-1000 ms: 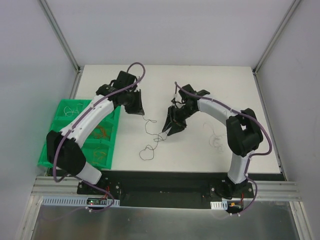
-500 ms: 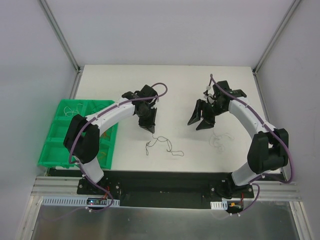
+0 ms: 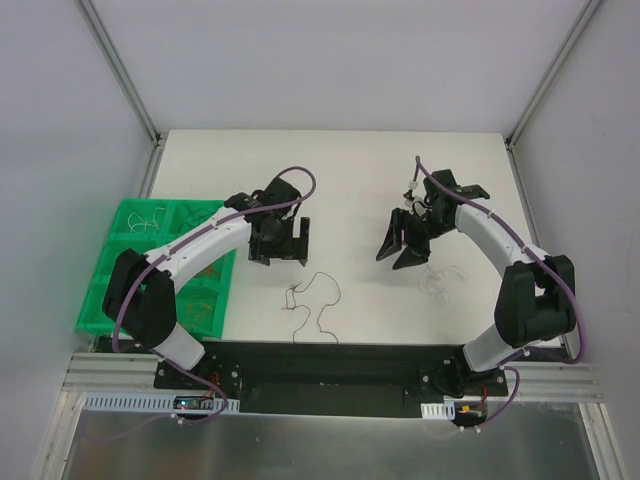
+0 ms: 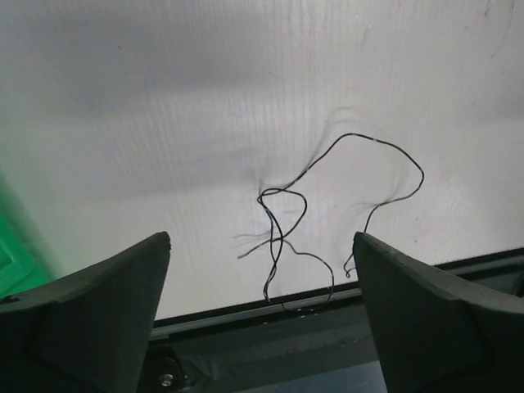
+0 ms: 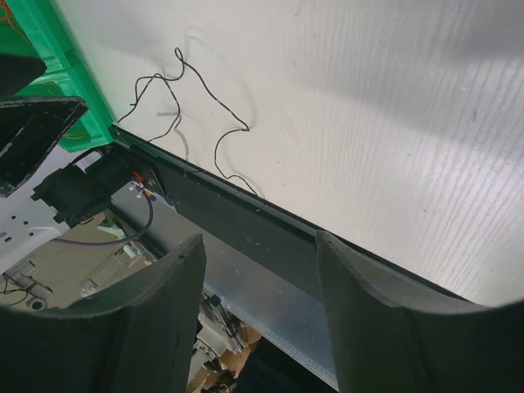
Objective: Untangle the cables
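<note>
Here the left gripper [image 3: 279,244] hangs above the white table [image 3: 400,170] with its two fingers spread wide and nothing between them. The black cable [image 4: 273,193] lies on the table just beyond its fingertips, on the side toward the near table edge. In the left wrist view the cable sits in the gap framed by the two fingers but touches neither. It is a single thin strand, loose and looping, which crosses itself several times and runs down to the dark strip along the table edge.

The right gripper [image 3: 401,247] is tilted down over the table, its fingers also held apart and empty. The black cable lies well off to this gripper's left. In the right wrist view it shows far beyond the fingertips, close to the corner of the green tray [image 3: 96,300].

Just to the right of the right gripper, toward the near edge, is what looks like a pale strand [image 3: 437,284]. It is too faint against the white surface to trace.

The tray sits to the left of the left gripper, alongside that arm. Orange strands [image 3: 203,300] lie in its compartments nearest the table.
</note>
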Tool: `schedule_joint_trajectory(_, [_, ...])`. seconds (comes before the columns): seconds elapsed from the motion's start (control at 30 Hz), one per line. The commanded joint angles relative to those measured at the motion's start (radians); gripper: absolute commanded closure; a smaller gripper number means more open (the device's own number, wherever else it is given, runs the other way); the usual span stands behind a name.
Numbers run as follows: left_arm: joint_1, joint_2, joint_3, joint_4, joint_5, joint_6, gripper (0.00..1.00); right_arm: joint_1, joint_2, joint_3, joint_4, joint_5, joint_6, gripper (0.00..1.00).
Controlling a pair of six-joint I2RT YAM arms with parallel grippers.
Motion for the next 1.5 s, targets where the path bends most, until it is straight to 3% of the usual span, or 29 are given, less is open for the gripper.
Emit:
schedule_joint_trajectory(0.0, [-0.011,-0.051,-0.040,0.013,0.103,-0.009,0.01,0.002,-0.031,-0.017,-0.005,-0.025,-0.036,0.42])
schedule_joint_trajectory(0.23, [-0.137,-0.002,-0.074,0.024,0.178,0.121,0.01,0.002,-0.080,-0.033,0.010,-0.018,-0.044,0.42])
schedule_joint_trajectory(0.47, [-0.229,0.057,-0.097,-0.021,0.051,0.114,0.01,0.000,-0.104,-0.045,0.009,-0.021,-0.044,0.42])
schedule_joint_trajectory(0.67, [-0.321,0.141,-0.076,-0.034,0.026,0.114,0.03,0.000,-0.106,-0.049,0.012,-0.030,-0.030,0.42])
schedule_joint_trajectory(1.0, [-0.355,0.157,-0.090,-0.070,-0.064,0.068,0.50,0.002,-0.100,-0.057,0.019,-0.048,-0.016,0.42])
schedule_joint_trajectory(1.1, [-0.355,0.161,-0.090,-0.071,-0.085,0.066,0.73,0.000,-0.098,-0.056,0.024,-0.047,-0.018,0.43])
schedule_joint_trajectory(1.17, [-0.355,0.150,-0.082,-0.086,-0.131,0.062,1.00,0.002,-0.100,-0.057,0.022,-0.045,-0.019,0.43])
schedule_joint_trajectory(1.37, [-0.321,0.013,-0.036,-0.137,-0.239,0.037,1.00,0.000,-0.112,-0.065,0.022,-0.035,-0.024,0.43])
schedule_joint_trajectory(1.47, [-0.249,-0.093,0.001,-0.163,-0.288,-0.003,1.00,0.000,-0.109,-0.062,0.018,-0.035,-0.025,0.43])
